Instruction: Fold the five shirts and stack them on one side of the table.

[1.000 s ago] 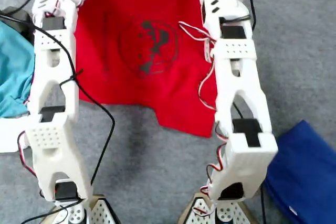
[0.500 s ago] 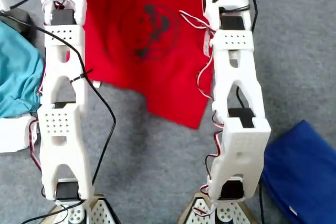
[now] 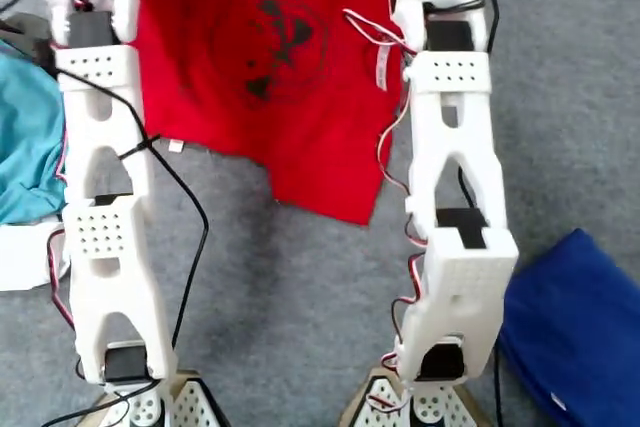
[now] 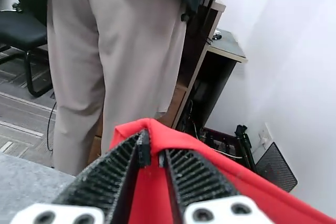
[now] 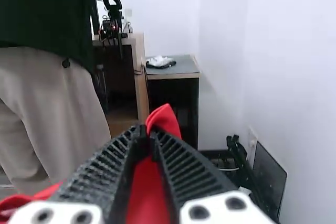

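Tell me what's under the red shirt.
The grey table shows right up to the near edge of the red shirt, so it likely continues beneath. The cloth hides whatever lies under it. The left gripper and right gripper each clamp a fold of it.

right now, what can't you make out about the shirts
red shirt: far end cut off by the high view's top edge; both sides hidden under the arms.
teal shirt: mostly past the high view's left edge.
blue shirt: cut by the high view's right and bottom edges; folded or not, unclear.
wrist views: jaws block the red shirt below each pinch.
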